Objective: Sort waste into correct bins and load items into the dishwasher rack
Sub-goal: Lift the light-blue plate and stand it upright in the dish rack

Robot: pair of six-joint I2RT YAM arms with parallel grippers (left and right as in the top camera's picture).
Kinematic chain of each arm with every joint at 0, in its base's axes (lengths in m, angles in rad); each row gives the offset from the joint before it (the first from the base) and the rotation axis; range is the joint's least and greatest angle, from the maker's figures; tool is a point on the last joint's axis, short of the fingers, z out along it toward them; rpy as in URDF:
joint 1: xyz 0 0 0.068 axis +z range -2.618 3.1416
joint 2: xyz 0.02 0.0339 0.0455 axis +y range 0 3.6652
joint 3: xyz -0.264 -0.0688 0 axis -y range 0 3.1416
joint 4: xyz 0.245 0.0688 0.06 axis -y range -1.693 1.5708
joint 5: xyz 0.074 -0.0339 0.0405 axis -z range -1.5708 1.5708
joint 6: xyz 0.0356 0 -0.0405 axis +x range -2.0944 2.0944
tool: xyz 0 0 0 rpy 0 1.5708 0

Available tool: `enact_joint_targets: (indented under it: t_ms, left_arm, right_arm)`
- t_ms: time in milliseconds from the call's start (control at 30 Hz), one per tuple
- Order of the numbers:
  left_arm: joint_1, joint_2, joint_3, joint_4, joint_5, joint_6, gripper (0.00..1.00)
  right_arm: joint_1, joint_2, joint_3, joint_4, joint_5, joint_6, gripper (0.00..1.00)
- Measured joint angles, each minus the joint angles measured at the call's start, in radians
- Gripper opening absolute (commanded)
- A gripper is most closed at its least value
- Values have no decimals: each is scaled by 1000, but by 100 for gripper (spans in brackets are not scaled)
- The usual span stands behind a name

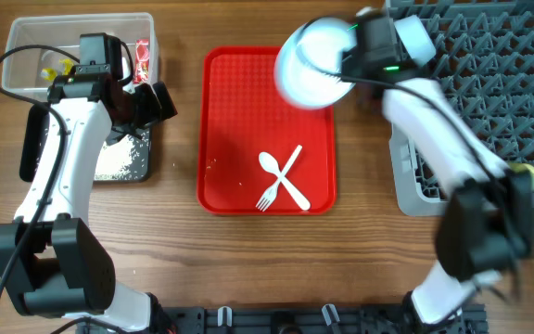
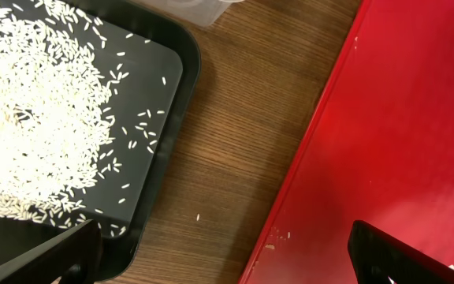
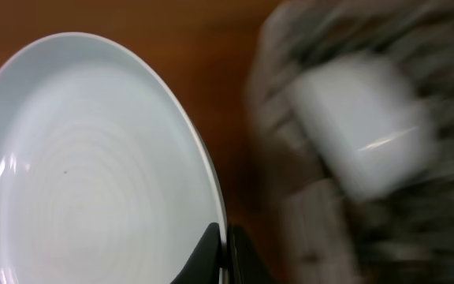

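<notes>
pale blue plate (image 1: 309, 67) is held in the air above the far right corner of the red tray (image 1: 225, 121), just beside the dishwasher rack (image 1: 499, 83) and not yet set in it; its rim is seen pinched in the right claw (image 3: 223, 254), which is clenched on it. the left claw (image 2: 225, 254) is seen released, its fingers spread with nothing between them, low over the bench (image 2: 235, 102) between the black tray (image 2: 172, 79) and the red tray. the waste appears largely sorted: the rice-like grains (image 2: 38, 118) are heaped in the black tray, and yellow scraps (image 1: 58, 67) and the red-printed wrapper (image 1: 141, 57) are seen in the clear tub (image 1: 82, 23); tissue cannot be made out. a stray grain (image 2: 198, 216) is left on the bench, with a few specks on the red tray's edge. the loading is judged to be partly done: a yellow object (image 1: 524, 170), perhaps the yellow cup, is seen at the rack's near edge, and a blurred pale shape is caught over the rack in the right wrist view, but the bowls and pink cup cannot be told apart. the white fork (image 1: 290, 165) and spoon (image 1: 272, 166) are crossed on the red tray, untouched, and are left to be loaded after the plate
</notes>
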Motion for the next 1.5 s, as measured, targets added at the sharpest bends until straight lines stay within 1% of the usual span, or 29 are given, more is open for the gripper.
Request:
enact_joint_targets:
  t_ms: [100,133,200,267,400,533,733,833,900,1100,1300,1500]
  left_arm:
    - [0,0,0,0,0,0,100]
    - [0,0,0,0,0,0,100]
    - [0,0,0,0,0,0,100]
    - [0,0,0,0,0,0,100]
    - [0,0,0,0,0,0,100]
    - [0,0,0,0,0,0,100]
    - [0,0,0,0,0,0,100]
    - [0,0,0,0,0,0,100]
    - [0,0,0,0,0,0,100]
    - [0,0,0,0,0,0,100]
    - [0,0,0,0,0,0,100]
    - [0,0,0,0,0,0,100]
  right_arm:
    - [-77,-159,1,42,89,-67,4]
    - [-138,-237,2,91,134,-121,4]
    - [-201,-282,9,131,167,-175,4]
    - [-262,-290,11,182,189,-237,4]
    - [-360,-253,11,247,235,-351,4]
    - [-413,-190,10,336,260,-474,4]
    - [-423,-99,7,480,270,-695,4]
    - [-420,-55,7,499,270,-805,4]
    - [-419,-24,7,498,270,-850,4]
    - [-417,42,5,498,270,-898,4]
    - [-412,51,5,480,251,-882,4]
    - [-377,56,5,473,240,-868,4]
